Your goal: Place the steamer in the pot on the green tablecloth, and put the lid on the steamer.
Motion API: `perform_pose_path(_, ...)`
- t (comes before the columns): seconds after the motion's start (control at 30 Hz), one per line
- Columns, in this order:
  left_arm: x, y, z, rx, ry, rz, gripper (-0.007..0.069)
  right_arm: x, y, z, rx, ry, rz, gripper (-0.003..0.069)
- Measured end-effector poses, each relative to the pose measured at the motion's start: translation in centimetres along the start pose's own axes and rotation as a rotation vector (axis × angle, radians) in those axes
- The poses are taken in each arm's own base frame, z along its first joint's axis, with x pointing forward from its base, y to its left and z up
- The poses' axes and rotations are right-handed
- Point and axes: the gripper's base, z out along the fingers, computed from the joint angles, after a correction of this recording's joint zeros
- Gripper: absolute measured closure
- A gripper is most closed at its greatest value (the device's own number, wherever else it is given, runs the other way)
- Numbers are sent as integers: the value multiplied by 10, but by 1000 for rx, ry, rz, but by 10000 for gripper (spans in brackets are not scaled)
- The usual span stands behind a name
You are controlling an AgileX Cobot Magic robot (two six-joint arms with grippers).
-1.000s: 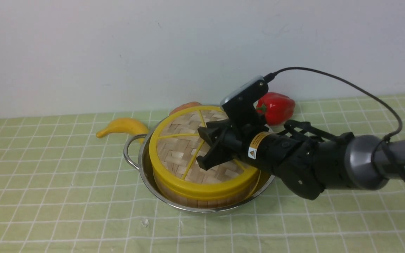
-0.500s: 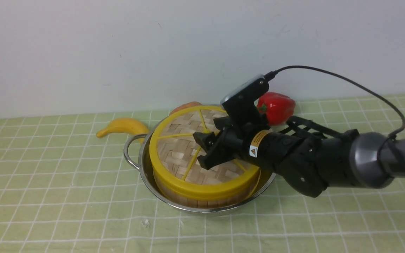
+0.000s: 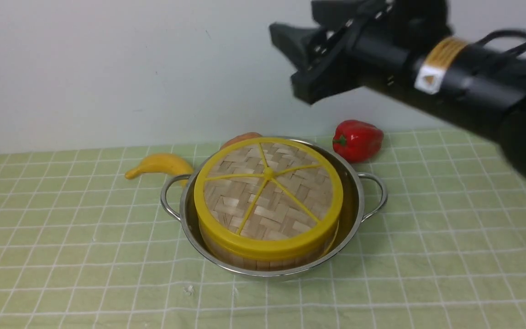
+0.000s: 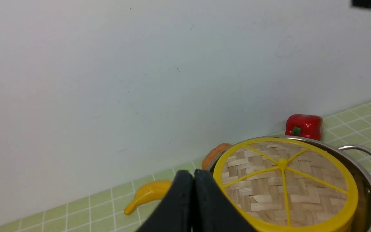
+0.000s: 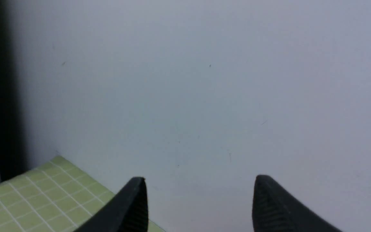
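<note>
The steel pot (image 3: 357, 201) stands on the green tablecloth (image 3: 85, 274). Inside it sits the steamer (image 3: 263, 261), of which only the bamboo side wall shows. The woven lid (image 3: 267, 192) with yellow rim and spokes lies flat on top of it. High above the pot's right side hangs my right gripper (image 3: 286, 57), open and empty; its wrist view shows the two fingertips of that gripper (image 5: 199, 180) apart against the wall. My left gripper (image 4: 193, 175) is shut, empty, high and left of the pot (image 4: 370, 193) and the lid (image 4: 282, 183).
A yellow banana (image 3: 160, 164) lies left of the pot, a red pepper (image 3: 358, 139) behind it to the right, and an orange item (image 3: 240, 138) peeks out behind the rim. The white wall runs close behind them.
My right gripper opened off the lid's centre knob and rose up and to the right. The lid stayed on the steamer. The left gripper has not moved.
</note>
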Motion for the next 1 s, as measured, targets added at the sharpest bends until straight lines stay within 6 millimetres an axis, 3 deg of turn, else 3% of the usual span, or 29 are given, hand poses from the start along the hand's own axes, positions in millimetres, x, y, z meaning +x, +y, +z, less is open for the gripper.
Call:
perform_pose_path(0.1, 0, 0, 0, 0, -2, 0, 632, -15, -15, -38, 77, 106, -2, 355)
perform_pose_path(0.13, 0, 0, 0, 0, -3, 0, 632, -16, -17, -41, 85, 116, -1, 365)
perform_pose_path(0.17, -1, 0, 0, -1, -7, 0, 632, -16, -24, -56, 126, 183, 6, 425)
perform_pose_path(0.27, -1, 0, 0, -1, -9, -3, 627, 2, -38, -94, 223, 336, -1, 605)
perform_pose_path(0.3, -1, 0, 0, -1, -9, -3, 625, 5, -38, -97, 230, 345, -2, 622)
perform_pose_path(0.33, -1, 0, 0, -2, -11, -3, 623, 21, -39, -110, 244, 381, -23, 662)
perform_pose_path(0.53, -2, 0, 0, -2, -17, -3, 614, 76, -27, -149, 218, 314, 1, 673)
perform_pose_path(0.73, 1, 0, 0, 1, 6, -3, 602, 123, -18, -163, 183, 304, 53, 671)
perform_pose_path(1.0, 11, -2, -1, 17, 124, -3, 601, 129, -17, -163, 175, 299, 59, 664)
